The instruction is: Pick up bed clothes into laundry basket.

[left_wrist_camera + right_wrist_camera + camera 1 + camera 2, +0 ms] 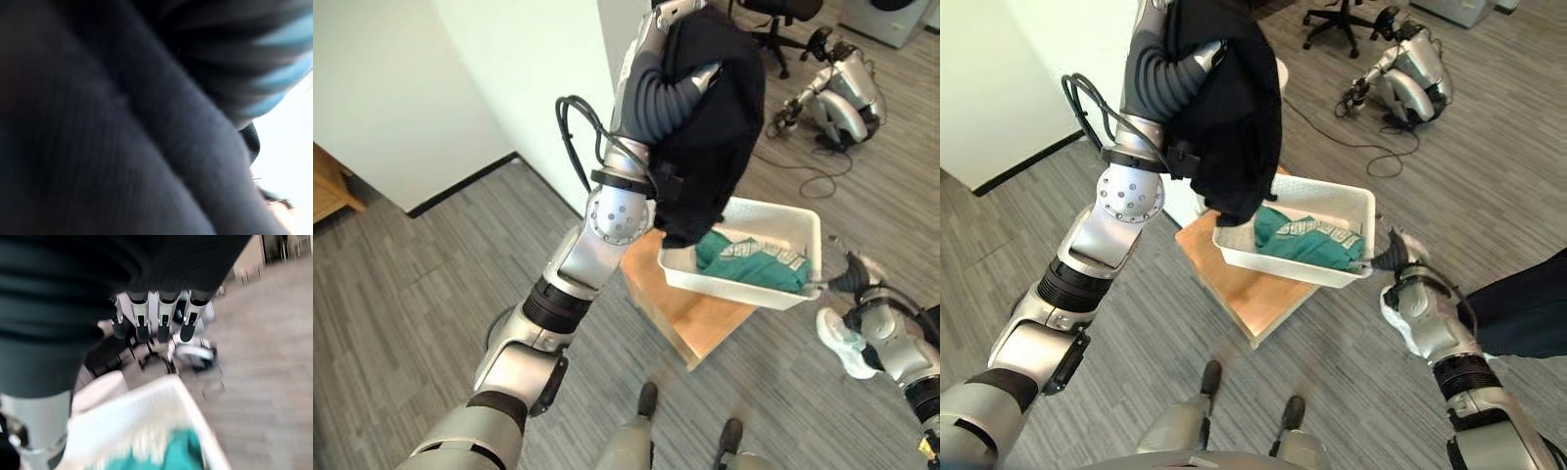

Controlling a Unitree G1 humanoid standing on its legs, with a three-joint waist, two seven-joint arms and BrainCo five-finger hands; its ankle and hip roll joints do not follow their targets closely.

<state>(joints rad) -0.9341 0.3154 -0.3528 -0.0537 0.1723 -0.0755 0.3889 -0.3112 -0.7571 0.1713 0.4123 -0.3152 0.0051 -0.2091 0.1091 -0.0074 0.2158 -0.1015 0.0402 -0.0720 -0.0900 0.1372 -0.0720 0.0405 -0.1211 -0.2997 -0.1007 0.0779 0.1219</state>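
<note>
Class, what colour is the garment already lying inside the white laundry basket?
Teal green garment, lying in the basket; the right eye view shows it best.

black garment [1234, 117] hanging over basket [1359, 211] near end, teal clothes [1307, 240] filling it, far side open

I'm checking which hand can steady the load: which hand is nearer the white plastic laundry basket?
Right. The right hand sits at the white plastic laundry basket's near corner, beside its rim. The left hand is raised above it, gripping a black garment that hangs toward the basket.
</note>
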